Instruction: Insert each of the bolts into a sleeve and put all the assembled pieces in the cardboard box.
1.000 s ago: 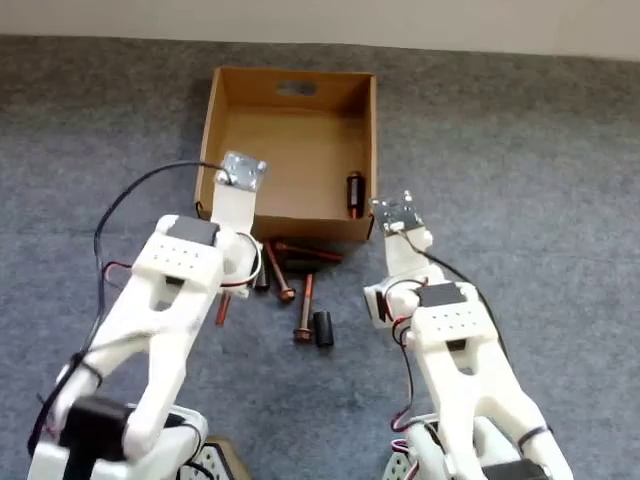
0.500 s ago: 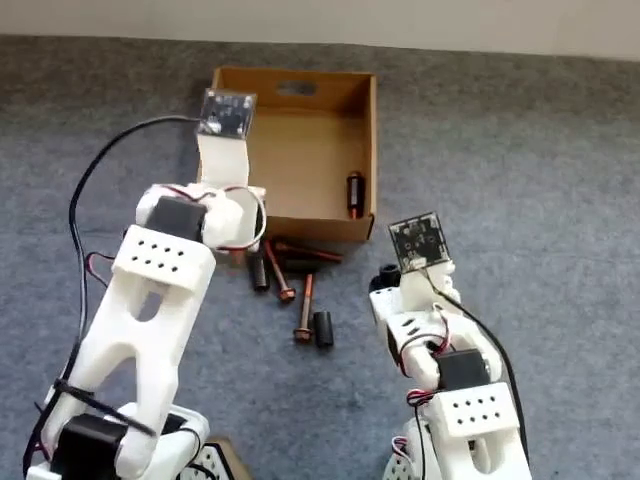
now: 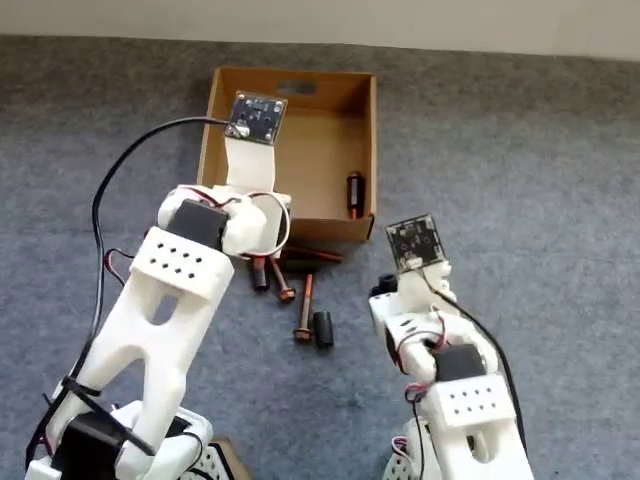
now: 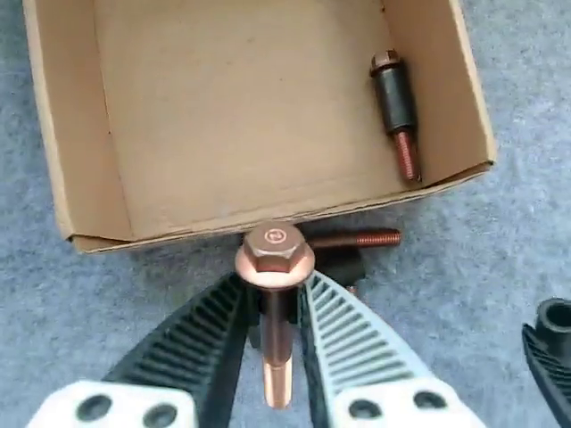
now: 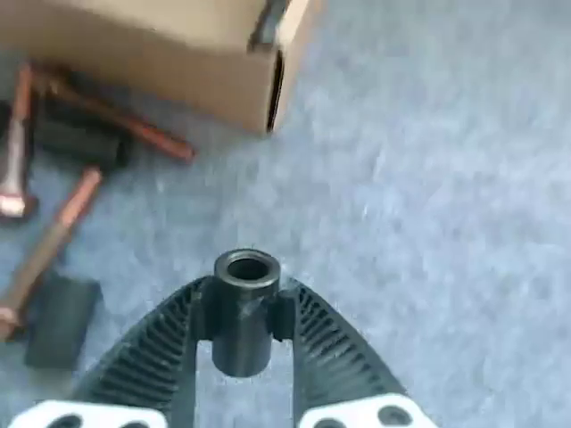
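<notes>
The left gripper point(image 4: 275, 290) was clamped on a copper bolt's point(image 4: 275, 256) shank, just outside the cardboard box point(image 4: 76, 134); the stamp on its head was unreadable. The right gripper point(image 5: 243, 301) pinched a black sleeve point(image 5: 241, 343). One assembled piece point(image 4: 395, 107) lay against the box's wall.

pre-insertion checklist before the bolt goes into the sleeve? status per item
1. Grip on bolt by left hand: ok, clamped just under the head.
2. Grip on sleeve by right hand: ok.
3. Bore mouth of sleeve unobstructed: ok, open end faces the wrist camera.
4. Tip of bolt free to enter: cannot tell, shank runs back toward the wrist.
5. Alignment of bolt and sleeve: not ok, the two are apart.
6. Room in cardboard box: ok, one assembled piece by a side wall.
</notes>
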Robot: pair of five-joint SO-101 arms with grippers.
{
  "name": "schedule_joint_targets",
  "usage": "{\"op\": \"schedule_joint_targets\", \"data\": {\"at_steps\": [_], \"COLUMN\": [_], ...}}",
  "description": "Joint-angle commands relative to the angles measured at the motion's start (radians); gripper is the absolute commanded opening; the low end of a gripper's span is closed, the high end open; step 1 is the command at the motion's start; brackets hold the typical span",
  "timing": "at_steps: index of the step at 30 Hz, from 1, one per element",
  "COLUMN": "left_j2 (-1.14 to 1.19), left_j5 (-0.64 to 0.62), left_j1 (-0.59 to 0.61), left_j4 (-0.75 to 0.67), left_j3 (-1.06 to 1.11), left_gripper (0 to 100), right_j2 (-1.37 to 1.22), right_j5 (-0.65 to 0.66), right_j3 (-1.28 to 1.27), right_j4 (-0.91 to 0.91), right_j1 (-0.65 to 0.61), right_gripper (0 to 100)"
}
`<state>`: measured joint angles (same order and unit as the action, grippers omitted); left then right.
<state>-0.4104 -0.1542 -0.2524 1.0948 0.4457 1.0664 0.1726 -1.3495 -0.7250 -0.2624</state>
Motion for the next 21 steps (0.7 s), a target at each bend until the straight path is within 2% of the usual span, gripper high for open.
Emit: {"op": "schedule_joint_targets", "data": {"at_steps": [1, 9, 15, 21], "left_j2": [-0.047, -0.045, -0.045, -0.047], "left_j5": [-0.005, -0.005, -0.005, -0.005], "left_j1": [-0.008, -0.008, -0.008, -0.008], "left_j4": [0.014, 0.041, 0.055, 0.054], "left_j3": [-0.045, -0.044, -0.044, -0.033], "left_gripper": [1, 1, 1, 1], "right_j2": [-0.232, -0.682, -0.874, -1.015], "right_j5": [-0.011, -0.011, -0.005, -0.003], "right_j3": [0.162, 0.414, 0.510, 0.630], "right_j4": [-0.025, -0.128, -0.136, -0.248], "right_j1": [-0.010, -0.010, -0.012, -0.044], "right_gripper": [0.5, 0.5, 1.5, 9.1]}}
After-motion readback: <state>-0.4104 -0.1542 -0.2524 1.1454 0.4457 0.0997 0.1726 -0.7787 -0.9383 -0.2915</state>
